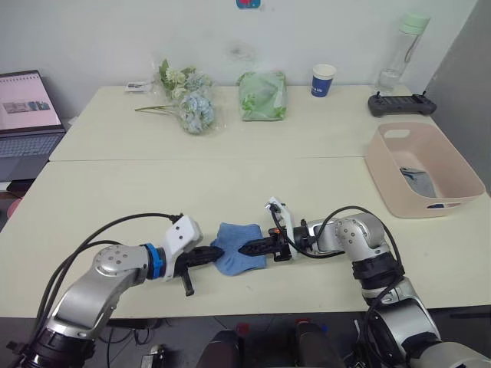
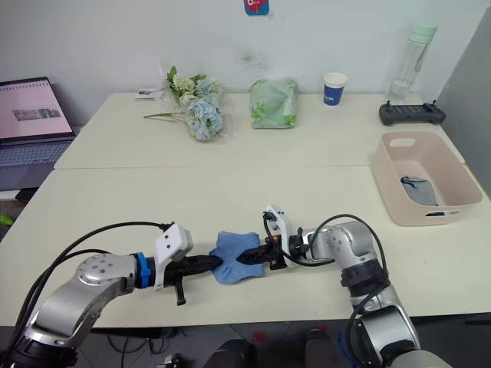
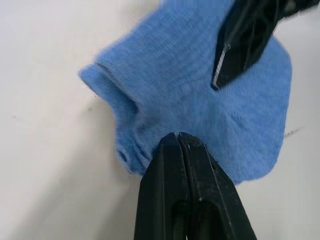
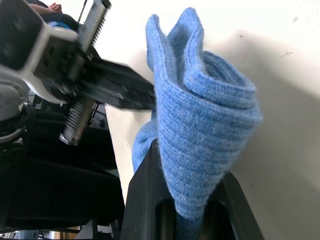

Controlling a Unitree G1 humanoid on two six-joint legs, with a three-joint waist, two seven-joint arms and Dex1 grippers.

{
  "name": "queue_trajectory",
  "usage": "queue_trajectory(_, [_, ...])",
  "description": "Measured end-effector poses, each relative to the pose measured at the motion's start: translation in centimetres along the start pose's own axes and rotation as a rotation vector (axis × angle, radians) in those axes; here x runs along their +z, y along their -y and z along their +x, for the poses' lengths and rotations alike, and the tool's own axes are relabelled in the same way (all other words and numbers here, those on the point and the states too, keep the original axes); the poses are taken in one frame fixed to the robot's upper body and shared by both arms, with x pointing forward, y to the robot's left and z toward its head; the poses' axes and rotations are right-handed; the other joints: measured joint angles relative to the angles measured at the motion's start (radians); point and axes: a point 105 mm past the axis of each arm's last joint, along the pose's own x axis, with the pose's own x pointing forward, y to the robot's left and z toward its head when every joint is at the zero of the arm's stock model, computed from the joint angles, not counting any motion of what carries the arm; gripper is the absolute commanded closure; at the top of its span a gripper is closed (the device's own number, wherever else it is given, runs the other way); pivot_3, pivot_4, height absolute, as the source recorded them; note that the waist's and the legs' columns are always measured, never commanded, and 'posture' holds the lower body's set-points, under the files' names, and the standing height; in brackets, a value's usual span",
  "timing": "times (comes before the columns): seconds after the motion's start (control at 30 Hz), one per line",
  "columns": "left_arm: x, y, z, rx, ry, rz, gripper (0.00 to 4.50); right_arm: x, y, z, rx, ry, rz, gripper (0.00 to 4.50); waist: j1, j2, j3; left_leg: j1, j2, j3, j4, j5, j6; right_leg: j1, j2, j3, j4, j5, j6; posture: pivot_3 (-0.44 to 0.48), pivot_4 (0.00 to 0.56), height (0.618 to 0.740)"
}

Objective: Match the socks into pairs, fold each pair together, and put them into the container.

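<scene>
The light blue socks point(image 1: 238, 247) lie bunched at the bench's point(image 1: 230, 192) near edge. The right claw point(image 1: 247, 248) grips a fold of them; the left claw point(image 1: 212, 255) only touches their other edge, fingers together. The container point(image 1: 457, 172), well to the right, already holds dark and grey socks point(image 1: 418, 180), so this looks like the last pair, not yet put away.

The socks point(image 1: 238, 247) lie at the counter's point(image 1: 230, 184) near edge, between the left gripper point(image 1: 209, 256) and right gripper point(image 1: 249, 248). The container point(image 1: 391, 175) sits far right, holding another sock point(image 1: 418, 181).
</scene>
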Motion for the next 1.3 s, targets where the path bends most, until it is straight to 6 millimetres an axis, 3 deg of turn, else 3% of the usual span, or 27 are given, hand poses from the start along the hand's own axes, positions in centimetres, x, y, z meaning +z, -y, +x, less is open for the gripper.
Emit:
queue_trajectory(0.13, [4.9, -1.5, -1.2, 0.012, 0.157, -0.023, 2.63, 2.9, -0.4, -4.0, -0.033, 0.131, -0.123, 4.50, 0.006, 0.000, 0.000, -0.004, -0.001, -0.002, 0.002, 0.000, 0.000, -0.001, 0.000, -0.002, -0.001, 0.000, 0.000, 0.000, 0.150, 0.740])
queue_trajectory(0.23, [11.2, -2.2, -1.1, 0.013, 0.343, 0.036, 1.61, 6.9, -0.9, -8.2, -0.141, 0.253, -0.276, 4.50, 0.010, -0.001, 0.001, -0.008, -0.002, -0.002, 0.005, 0.002, -0.003, -0.004, 0.000, -0.003, 0.000, 0.001, 0.002, 0.000, 0.150, 0.740])
queue_trajectory(0.37, [16.1, -2.1, 0.2, 0.004, 0.474, 0.096, 0.27, 11.4, -1.3, -13.8, -0.345, 0.381, -0.474, 4.50, 0.005, -0.001, 0.001, -0.009, -0.002, -0.001, 0.004, 0.003, -0.004, -0.005, 0.000, -0.002, -0.002, 0.001, 0.002, 0.000, 0.150, 0.740])
queue_trajectory(0.4, [16.5, -2.1, 0.5, -0.002, 0.484, 0.099, 0.15, 11.8, -1.2, -14.5, -0.378, 0.392, -0.491, 4.50, 0.005, -0.001, 0.001, -0.010, -0.002, 0.000, 0.004, 0.003, -0.004, -0.005, 0.000, -0.002, -0.002, 0.001, 0.002, 0.000, 0.150, 0.740])
queue_trajectory(0.53, [21.0, -0.5, 4.7, -0.061, 0.590, 0.171, 0.06, 15.2, -0.2, -24.1, -0.831, 0.452, -0.770, 4.50, 0.015, -0.003, 0.002, -0.012, -0.004, 0.002, 0.004, 0.003, -0.004, -0.006, 0.000, -0.002, -0.003, 0.001, 0.002, 0.000, 0.150, 0.740])
queue_trajectory(0.57, [21.6, -0.1, 5.1, -0.074, 0.606, 0.180, 0.06, 15.6, 0.0, -25.5, -0.907, 0.448, -0.822, 4.50, 0.015, -0.003, 0.002, -0.012, -0.004, 0.002, 0.004, 0.003, -0.004, -0.006, 0.000, -0.001, -0.003, 0.001, 0.002, 0.000, 0.150, 0.740])
queue_trajectory(0.67, [23.3, 0.7, 7.0, -0.100, 0.644, 0.204, 0.06, 16.0, 1.1, -30.0, -1.197, 0.302, -1.068, 4.50, 0.008, -0.003, 0.002, -0.012, -0.003, 0.006, 0.004, 0.003, -0.004, -0.008, 0.000, 0.001, -0.001, 0.001, 0.003, 0.000, 0.150, 0.740])
queue_trajectory(0.77, [24.1, 0.9, 8.5, -0.105, 0.663, 0.212, 0.06, 15.1, 2.1, -33.9, -1.411, 0.033, -1.281, 4.50, 0.002, -0.003, 0.002, -0.011, -0.002, 0.010, 0.003, 0.003, -0.004, -0.009, 0.000, 0.002, 0.000, 0.001, 0.003, 0.000, 0.150, 0.740])
queue_trajectory(0.83, [23.9, 0.8, 9.0, -0.106, 0.661, 0.214, 0.06, 14.5, 2.4, -35.1, -1.456, -0.097, -1.356, 4.50, -0.007, -0.003, 0.002, -0.010, 0.000, 0.012, 0.002, 0.003, -0.004, -0.009, 0.000, 0.006, 0.000, 0.001, 0.003, 0.000, 0.150, 0.740])
queue_trajectory(0.93, [23.6, 1.1, 9.4, -0.122, 0.649, 0.225, 0.06, 13.4, 4.0, -35.4, -1.452, -0.247, -1.397, 4.50, -0.012, -0.003, 0.002, -0.008, 0.000, 0.016, 0.003, 0.003, -0.004, -0.009, 0.001, 0.009, 0.002, 0.001, 0.003, 0.000, 0.150, 0.740])
queue_trajectory(1.1, [23.6, 1.4, 9.6, -0.143, 0.648, 0.230, 0.06, 11.5, 7.0, -33.7, -1.368, -0.391, -1.380, 4.50, -0.007, -0.003, 0.002, -0.008, -0.001, 0.019, 0.003, 0.003, -0.004, -0.011, 0.001, 0.016, 0.001, 0.002, 0.005, 0.000, 0.150, 0.740])
queue_trajectory(1.3, [23.4, 1.6, 9.8, -0.148, 0.650, 0.219, 0.06, 9.4, 9.1, -32.3, -1.271, -0.567, -1.385, 4.50, 0.003, -0.003, 0.002, -0.010, -0.002, 0.021, 0.003, 0.003, -0.003, -0.014, 0.001, 0.019, 0.000, 0.004, 0.008, 0.000, 0.150, 0.740])
